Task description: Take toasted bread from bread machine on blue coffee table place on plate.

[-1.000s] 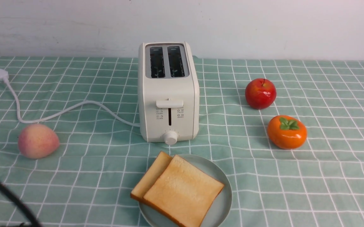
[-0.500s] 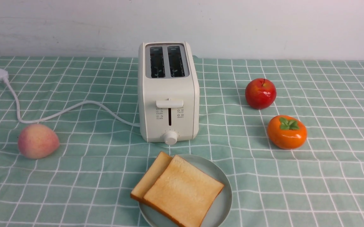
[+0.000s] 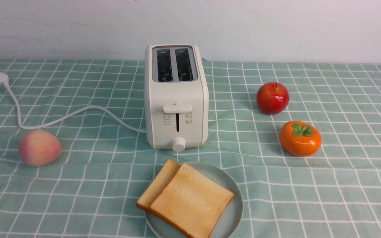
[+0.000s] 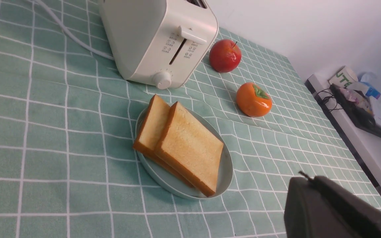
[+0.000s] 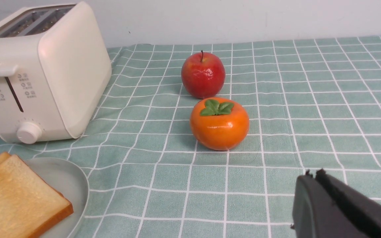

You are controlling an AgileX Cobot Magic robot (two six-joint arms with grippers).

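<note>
Two slices of toasted bread [image 3: 185, 200] lie overlapping on the pale blue-green plate [image 3: 233, 211], in front of the cream-white bread machine [image 3: 176, 99]. Its two slots look empty and its lever is up. All stand on the mint-green checked table [image 3: 309, 185]. The toast [image 4: 180, 145] and plate [image 4: 225, 172] also show in the left wrist view, and at the edge of the right wrist view [image 5: 12, 198]. My left gripper [image 4: 304, 177] is shut and empty, away from the plate. My right gripper [image 5: 312, 173] is shut and empty, up in the air, well short of the persimmon. Neither shows in the front view.
A red apple [image 3: 272, 98] and an orange persimmon [image 3: 300, 138] sit right of the toaster. A peach [image 3: 39, 147] lies at the left. The white power cord [image 3: 61, 117] runs left from the toaster to its plug [image 3: 1, 78]. A wall stands behind.
A dark cable at the lower left of the front view one second ago has left the view. The toast, plate and toaster have not moved.
</note>
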